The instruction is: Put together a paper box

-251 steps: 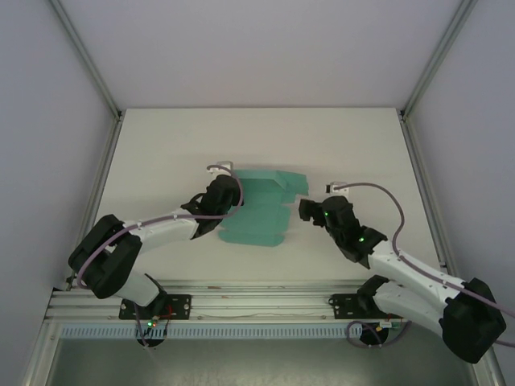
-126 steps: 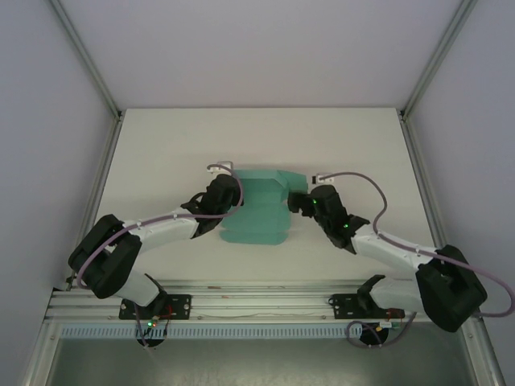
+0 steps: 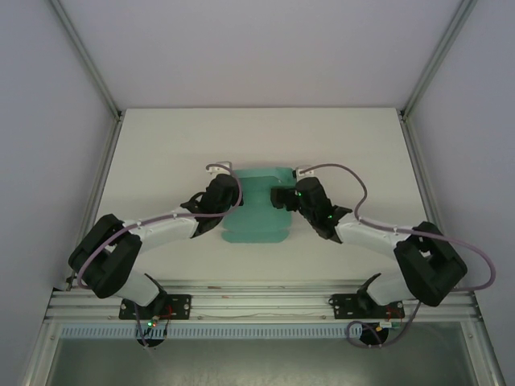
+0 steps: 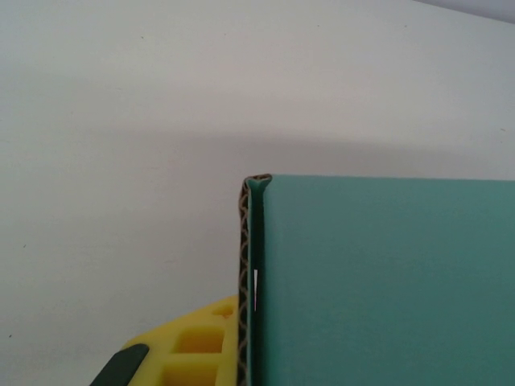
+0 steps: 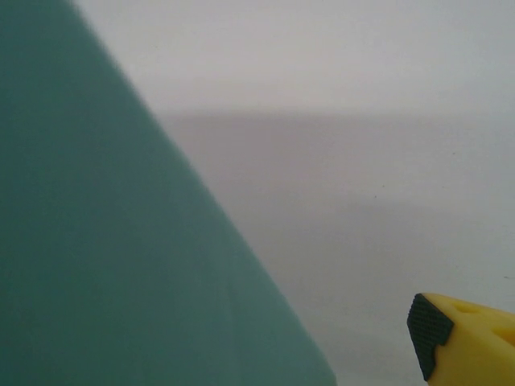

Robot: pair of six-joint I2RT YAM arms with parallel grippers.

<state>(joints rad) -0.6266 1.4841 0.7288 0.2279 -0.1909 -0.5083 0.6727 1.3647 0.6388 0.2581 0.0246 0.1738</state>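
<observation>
The teal-green paper box [image 3: 256, 217] lies part-folded mid-table, between both grippers. My left gripper [image 3: 229, 195] sits at its left side. In the left wrist view a folded wall of the box [image 4: 386, 281] stands upright with its corrugated edge showing. One yellow finger [image 4: 189, 346] presses against that wall from the left; the other finger is hidden behind the card. My right gripper [image 3: 282, 198] is against the box's right side, open. A teal flap [image 5: 96, 241] leans across the left of the right wrist view, well apart from the yellow finger [image 5: 463, 342].
The white table [image 3: 161, 145] is bounded by grey walls and metal posts at left and right. An aluminium rail [image 3: 257, 301] with both arm bases runs along the near edge. Bare tabletop lies behind and to both sides of the box.
My right arm has swung left up to the box, and the box's right flap has folded inward, so the sheet looks narrower. The left arm has stayed put.
</observation>
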